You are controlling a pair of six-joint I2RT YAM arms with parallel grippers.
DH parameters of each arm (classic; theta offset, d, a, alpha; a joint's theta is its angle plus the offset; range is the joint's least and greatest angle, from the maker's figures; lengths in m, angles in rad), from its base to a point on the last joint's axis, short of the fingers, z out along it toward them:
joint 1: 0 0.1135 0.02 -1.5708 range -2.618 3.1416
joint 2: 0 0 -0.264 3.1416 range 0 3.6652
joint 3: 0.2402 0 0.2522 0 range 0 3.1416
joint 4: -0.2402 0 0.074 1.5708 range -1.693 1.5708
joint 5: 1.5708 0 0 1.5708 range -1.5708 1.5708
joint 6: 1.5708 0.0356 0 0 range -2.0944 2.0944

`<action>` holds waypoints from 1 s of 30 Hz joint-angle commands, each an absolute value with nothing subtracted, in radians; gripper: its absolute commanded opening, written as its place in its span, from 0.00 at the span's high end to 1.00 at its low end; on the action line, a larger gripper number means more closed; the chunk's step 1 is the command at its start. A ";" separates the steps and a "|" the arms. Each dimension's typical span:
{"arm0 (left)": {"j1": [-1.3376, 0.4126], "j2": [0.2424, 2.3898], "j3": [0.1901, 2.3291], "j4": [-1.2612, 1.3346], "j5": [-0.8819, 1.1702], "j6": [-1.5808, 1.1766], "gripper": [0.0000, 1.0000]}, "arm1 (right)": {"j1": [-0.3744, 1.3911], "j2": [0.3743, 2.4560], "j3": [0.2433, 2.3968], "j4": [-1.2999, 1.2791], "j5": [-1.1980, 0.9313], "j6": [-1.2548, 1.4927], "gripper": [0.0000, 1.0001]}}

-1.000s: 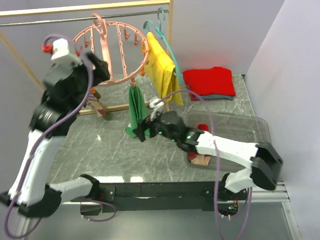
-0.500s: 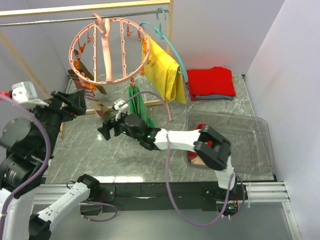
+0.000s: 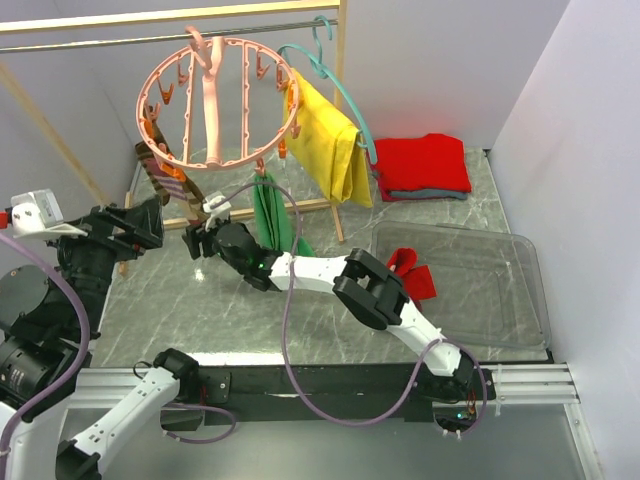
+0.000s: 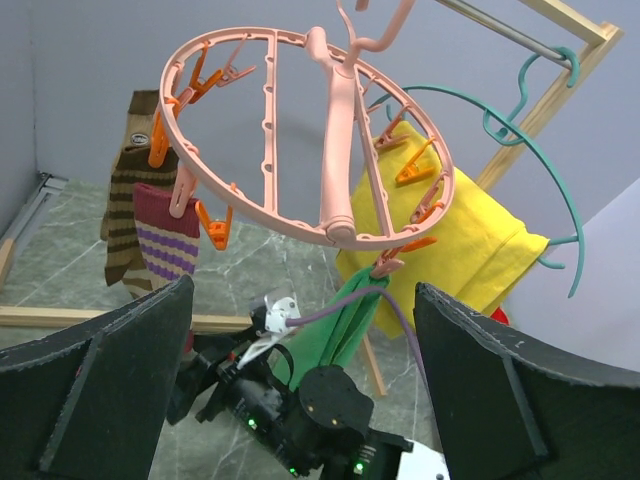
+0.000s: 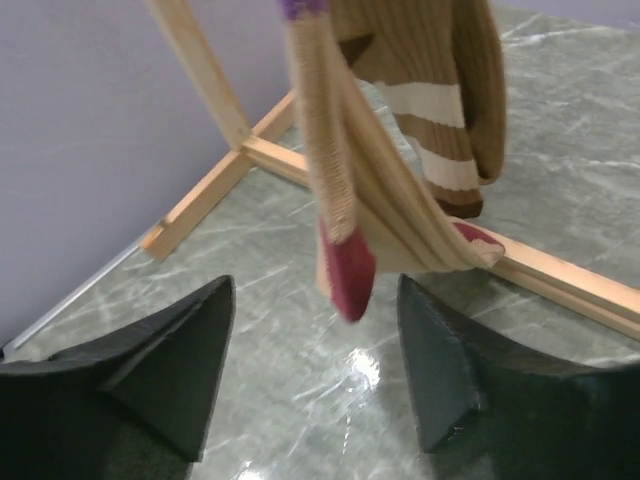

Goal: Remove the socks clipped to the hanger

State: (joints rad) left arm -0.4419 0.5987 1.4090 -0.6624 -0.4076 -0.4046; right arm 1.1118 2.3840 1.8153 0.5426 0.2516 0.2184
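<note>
Left fingers (image 4: 95,390): apart, holding nothing, below the hanger (image 4: 335,140)
Right fingers (image 5: 160,370): apart, empty, near striped socks (image 5: 430,110) hanging from hanger

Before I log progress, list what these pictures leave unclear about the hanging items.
- Right wrist view: striped socks cut off by the top edge, clips unseen.
- Top view: the same socks partly behind the hanger.
- Left wrist view: green cloth, bottom hidden by the right arm.

A grey-green marbled bench (image 3: 180,300) lies under soft, even light. Plain pale lilac walls (image 3: 440,60) close it at 12 and 3 o'clock. A wooden rack (image 3: 120,17) with a metal rail (image 3: 80,41) stands at 11 o'clock.
</note>
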 commanded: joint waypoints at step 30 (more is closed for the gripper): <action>-0.443 0.598 1.293 -0.606 -0.316 -0.476 0.03 | 1.201 2.031 1.617 0.332 0.003 0.285 1.00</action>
State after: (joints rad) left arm -0.4419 0.5758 1.3067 -0.6472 -0.3462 -0.4526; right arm 1.1889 2.1387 1.6390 0.3859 0.0765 0.2272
